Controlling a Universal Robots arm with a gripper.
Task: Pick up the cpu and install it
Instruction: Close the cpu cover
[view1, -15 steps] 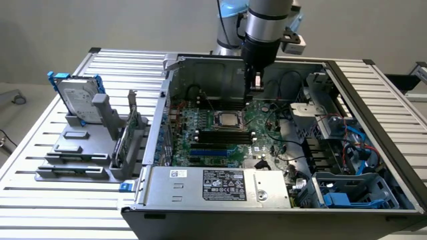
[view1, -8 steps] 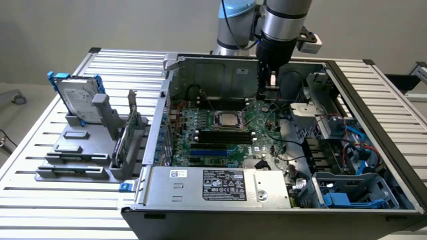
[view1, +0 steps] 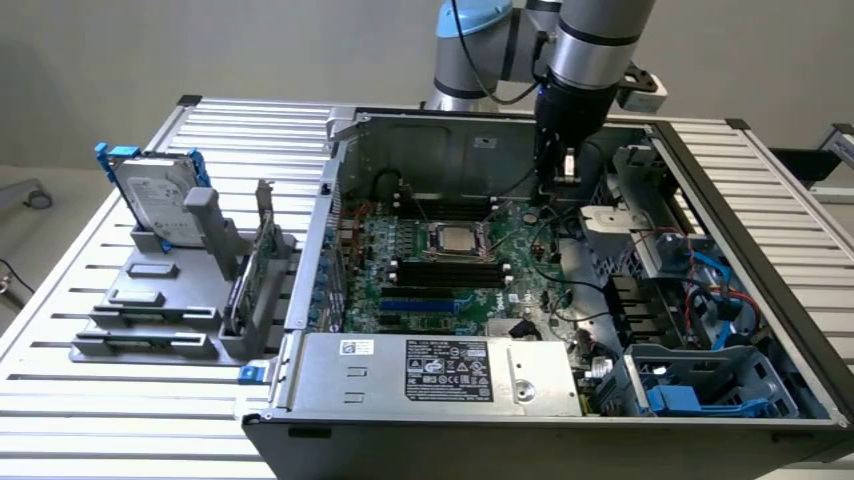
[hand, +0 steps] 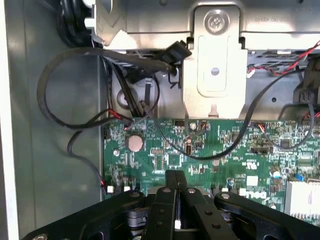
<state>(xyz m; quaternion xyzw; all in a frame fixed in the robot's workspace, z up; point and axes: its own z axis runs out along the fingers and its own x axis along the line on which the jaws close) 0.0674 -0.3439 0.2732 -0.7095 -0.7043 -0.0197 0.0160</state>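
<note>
**Item:** cpu (view1: 454, 238). Small flat square chip with a shiny metal top.

**Location:** lies level inside the socket frame (view1: 430, 240) at the middle of the motherboard (view1: 400, 250).

**Handling (judged):** light and rigid. The top is smooth and likely slippery, and the underside contacts are probably fragile. Best taken by two opposite edges and kept flat.

**Gripper** (view1: 561, 182): fingers (hand: 169, 181) pressed together, holding nothing. It hangs over the motherboard's edge toward the exterior view's right, well apart from the cpu.
</note>
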